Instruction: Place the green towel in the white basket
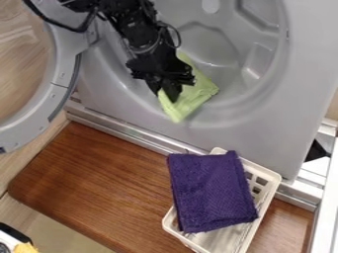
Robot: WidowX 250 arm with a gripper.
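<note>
The gripper (172,95) hangs from the top of the view in front of the grey drum opening, its fingertips down against the green towel (201,95). The towel lies on the lower rim of the opening, partly behind the gripper; whether the fingers hold it is unclear. At the lower right stands the white basket (265,174), tilted in the view, with a folded purple towel (211,192) lying across its top and covering much of its left side.
The open round door (63,81) stands at the left. A brown wooden board (99,183) lies below the grey machine front (264,133), under the basket. A white frame edge runs along the right, and a small orange item (25,248) sits at the lower left corner.
</note>
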